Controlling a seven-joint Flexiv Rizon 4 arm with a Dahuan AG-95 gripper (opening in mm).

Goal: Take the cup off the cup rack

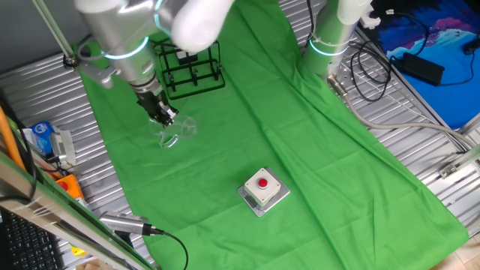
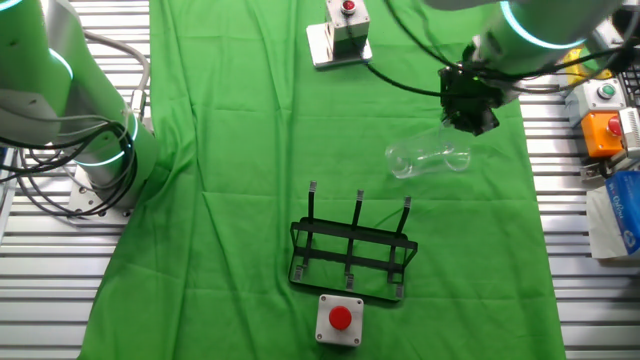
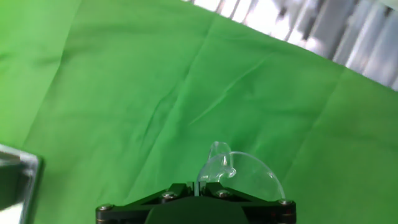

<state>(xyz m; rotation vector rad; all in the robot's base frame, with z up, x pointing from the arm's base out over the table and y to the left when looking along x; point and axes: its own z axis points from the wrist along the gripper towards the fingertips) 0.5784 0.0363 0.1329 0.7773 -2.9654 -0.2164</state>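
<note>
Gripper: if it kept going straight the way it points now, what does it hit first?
Probably the green cloth. The gripper is shut on the cup, and the hand view shows only cloth ahead of the glass. The cup would likely touch before the gripper does, though depth is unclear. The cup rack sits off that line.

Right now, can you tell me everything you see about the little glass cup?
The cup is a small mug of clear glass, so the green cloth shows through it. It has a looped side handle. It is off the cup rack, out over the cloth and tipped on its side rather than upright. The gripper is right at it, and the hand view shows its rim just past the fingers, which look closed on it. Whether it touches the cloth I cannot tell.
</note>
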